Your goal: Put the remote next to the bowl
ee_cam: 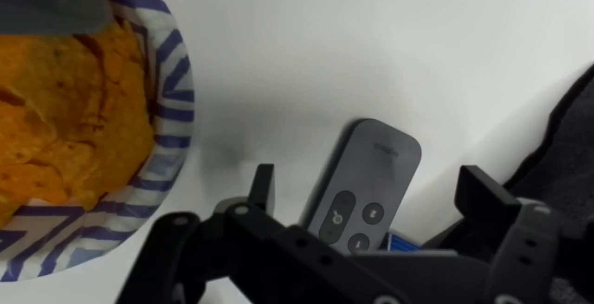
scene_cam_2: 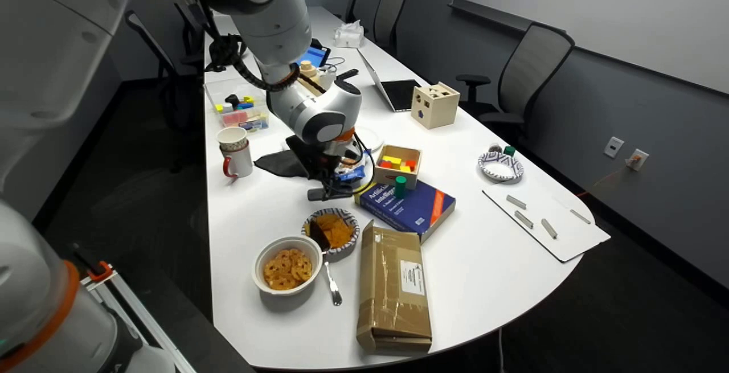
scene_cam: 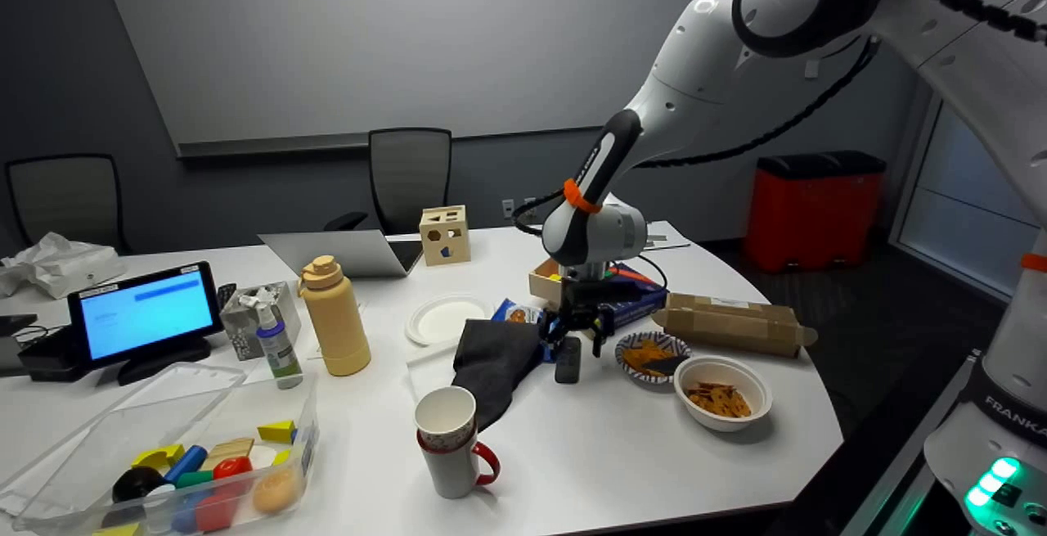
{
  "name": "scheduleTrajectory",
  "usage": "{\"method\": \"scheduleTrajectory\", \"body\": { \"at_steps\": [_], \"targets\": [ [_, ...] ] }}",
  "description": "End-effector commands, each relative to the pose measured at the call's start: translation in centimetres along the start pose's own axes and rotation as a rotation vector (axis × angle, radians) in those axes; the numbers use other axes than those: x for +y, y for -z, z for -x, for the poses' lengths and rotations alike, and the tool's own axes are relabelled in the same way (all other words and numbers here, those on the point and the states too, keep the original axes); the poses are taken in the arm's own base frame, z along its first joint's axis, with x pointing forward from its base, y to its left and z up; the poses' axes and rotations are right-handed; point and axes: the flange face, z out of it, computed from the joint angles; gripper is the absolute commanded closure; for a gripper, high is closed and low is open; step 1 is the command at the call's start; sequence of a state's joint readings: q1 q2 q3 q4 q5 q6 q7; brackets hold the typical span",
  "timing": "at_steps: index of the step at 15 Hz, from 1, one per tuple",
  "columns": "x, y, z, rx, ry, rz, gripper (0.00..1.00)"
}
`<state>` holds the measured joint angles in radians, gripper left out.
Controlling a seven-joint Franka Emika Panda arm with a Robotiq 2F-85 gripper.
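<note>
Black fingers stand apart in the wrist view, remote partly hidden, patterned bowl cropped.

1 rmt, 3 bowls, 1 bk, 1 lptp

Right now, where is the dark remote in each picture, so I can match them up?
In an exterior view: the remote, lower half, right of center.
In an exterior view: the remote, lower half, left of center, partly hidden.
In the wrist view: the remote, mostly lower half, right of center, between two black fingers.
Shared landmark: the striped bowl holding orange chips, near the remote.
</note>
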<state>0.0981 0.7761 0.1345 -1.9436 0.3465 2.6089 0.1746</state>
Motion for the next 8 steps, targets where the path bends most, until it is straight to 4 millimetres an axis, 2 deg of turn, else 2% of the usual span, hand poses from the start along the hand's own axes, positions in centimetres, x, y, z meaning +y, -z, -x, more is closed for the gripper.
{"method": "scheduleTrajectory", "body": {
  "at_steps": [1, 5, 6, 8],
  "targets": [
    [-0.8, -2.0, -1.7, 0.010, -0.029, -0.013, 0.00],
    [-1.0, -3.2, -2.3, 0.008, -0.037, -0.014, 0.00],
    [-1.0, -3.4, -2.4, 0.009, -0.037, -0.014, 0.25],
    [-0.9, -3.5, -2.6, 0.011, -0.040, -0.011, 0.34]
  ]
}}
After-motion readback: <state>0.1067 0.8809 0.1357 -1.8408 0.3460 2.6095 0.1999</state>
